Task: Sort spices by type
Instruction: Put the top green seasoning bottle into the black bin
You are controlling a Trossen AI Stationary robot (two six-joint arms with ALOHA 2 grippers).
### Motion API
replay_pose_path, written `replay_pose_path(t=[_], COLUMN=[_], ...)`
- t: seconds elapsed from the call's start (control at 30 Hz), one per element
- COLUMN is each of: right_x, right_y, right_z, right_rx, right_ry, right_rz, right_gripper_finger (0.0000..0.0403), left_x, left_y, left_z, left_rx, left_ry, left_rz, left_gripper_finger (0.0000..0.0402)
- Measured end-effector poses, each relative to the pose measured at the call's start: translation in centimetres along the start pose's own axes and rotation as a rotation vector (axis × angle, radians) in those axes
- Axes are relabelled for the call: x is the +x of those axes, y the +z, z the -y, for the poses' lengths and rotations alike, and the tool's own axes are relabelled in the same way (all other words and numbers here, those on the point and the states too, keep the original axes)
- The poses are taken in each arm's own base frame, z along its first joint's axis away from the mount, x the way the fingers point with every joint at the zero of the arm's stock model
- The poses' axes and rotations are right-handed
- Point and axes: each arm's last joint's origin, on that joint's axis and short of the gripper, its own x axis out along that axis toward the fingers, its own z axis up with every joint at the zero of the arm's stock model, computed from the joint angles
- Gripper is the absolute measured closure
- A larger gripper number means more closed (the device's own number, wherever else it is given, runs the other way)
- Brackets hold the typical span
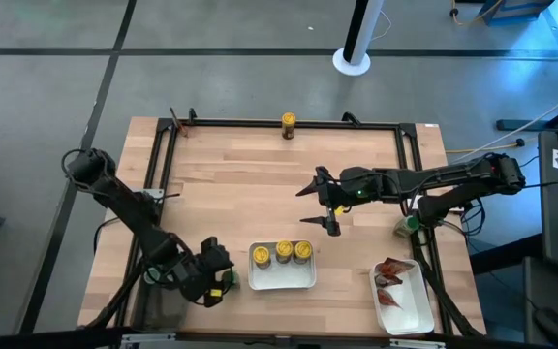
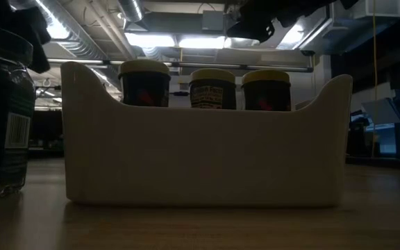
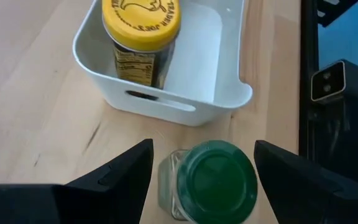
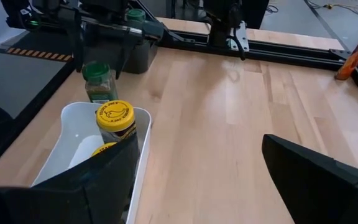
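A green-capped spice jar point(image 3: 213, 180) stands upright on the wood just left of a white tray point(image 1: 281, 281). The jar also shows in the right wrist view point(image 4: 98, 81). My left gripper point(image 1: 217, 279) hovers open above it, one finger on either side and neither touching. Three yellow-capped jars point(image 1: 281, 250) stand in that tray. Red-orange packets point(image 1: 390, 276) lie in a second white tray point(image 1: 413, 312) at the near right. My right gripper point(image 1: 310, 206) hangs open over the table's middle with nothing between its fingers.
One yellow-capped jar point(image 1: 288, 122) stands at the far edge. Another green-capped jar point(image 1: 405, 226) sits at the right edge, under my right arm. A dark bin point(image 4: 135, 53) stands at the near left corner. A black frame point(image 1: 279, 123) borders the table.
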Motion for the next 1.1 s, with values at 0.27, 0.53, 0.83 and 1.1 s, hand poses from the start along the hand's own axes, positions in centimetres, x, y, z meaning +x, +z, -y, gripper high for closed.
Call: replay_pose_path(t=[0.27,0.53,0.83,1.1], right_x=[0.0,0.0,0.0,0.0], right_y=[0.0,-0.1,-0.1,-0.1], right_z=[0.0,0.0,0.0,0.0], right_rx=[-0.013,-0.013,-0.017,-0.017], right_ry=[0.000,0.000,0.000,0.000], right_rz=[-0.002,-0.003,-0.009,-0.008], right_gripper_finger=[0.0061,0.0061,0.0061,0.0061], left_x=[0.4,0.6,2.1,2.5], left_y=[0.3,0.6,0.2,0.8], left_z=[-0.4,-0.6,0.1,0.9], left_rx=[-0.038,-0.037,-0.009,0.032], left_ry=[-0.036,-0.030,-0.005,0.060], left_rz=[-0.074,-0.080,-0.124,-0.191], left_gripper_finger=[0.0139,0.0139,0.0139,0.0139])
